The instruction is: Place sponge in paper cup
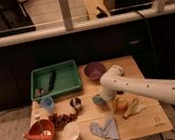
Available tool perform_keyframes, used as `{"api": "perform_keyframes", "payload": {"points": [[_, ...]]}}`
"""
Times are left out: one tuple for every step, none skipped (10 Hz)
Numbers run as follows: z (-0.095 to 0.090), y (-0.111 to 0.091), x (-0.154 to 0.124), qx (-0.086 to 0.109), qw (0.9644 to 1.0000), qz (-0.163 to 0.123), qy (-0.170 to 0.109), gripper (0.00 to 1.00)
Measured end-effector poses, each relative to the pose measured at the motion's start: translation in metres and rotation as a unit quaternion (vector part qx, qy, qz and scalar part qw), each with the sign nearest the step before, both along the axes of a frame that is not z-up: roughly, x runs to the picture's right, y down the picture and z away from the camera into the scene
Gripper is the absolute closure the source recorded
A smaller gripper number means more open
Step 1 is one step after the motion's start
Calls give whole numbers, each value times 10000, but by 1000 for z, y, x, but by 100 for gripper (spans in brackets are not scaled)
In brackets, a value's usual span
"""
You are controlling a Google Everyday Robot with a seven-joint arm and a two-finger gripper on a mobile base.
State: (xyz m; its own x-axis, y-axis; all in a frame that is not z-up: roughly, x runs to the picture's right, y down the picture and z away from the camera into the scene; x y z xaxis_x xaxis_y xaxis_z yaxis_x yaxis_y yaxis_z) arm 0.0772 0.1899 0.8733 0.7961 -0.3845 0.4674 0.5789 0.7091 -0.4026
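The teal-green sponge [97, 100] lies flat near the middle of the wooden table [150, 119], just right of a small metal cup [76, 103]. The white arm reaches in from the right and bends down over this spot. Its gripper [105, 100] hangs at the sponge's right edge, open, low over the tabletop and partly hidden by the wrist. Whether it touches the sponge cannot be told. The white paper cup [70, 132] stands upright near the table's front edge, left of and nearer than the sponge, with its mouth facing up.
A green tray [66, 68] holding a long black object [47, 82] sits at the back left, with a purple bowl [94, 70] beside it. A blue cup [47, 103], grapes [62, 119], a red bowl [40, 132], a blue cloth [104, 130] and a banana [132, 108] crowd the front half.
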Motion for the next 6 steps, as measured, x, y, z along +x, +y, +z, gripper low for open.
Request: {"api": "perform_keyframes", "payload": {"points": [[0,0,0,1,10000,-3,2,20],[-1,0,2,-6,10000,0,14,20],[-1,0,2,-9,10000,0,17,20],[-2,0,2,-7,10000,-2,21,20],[-1,0,3,-8,10000,-1,21,20],[2,-1,2,-30,9999,103,47,21]]}}
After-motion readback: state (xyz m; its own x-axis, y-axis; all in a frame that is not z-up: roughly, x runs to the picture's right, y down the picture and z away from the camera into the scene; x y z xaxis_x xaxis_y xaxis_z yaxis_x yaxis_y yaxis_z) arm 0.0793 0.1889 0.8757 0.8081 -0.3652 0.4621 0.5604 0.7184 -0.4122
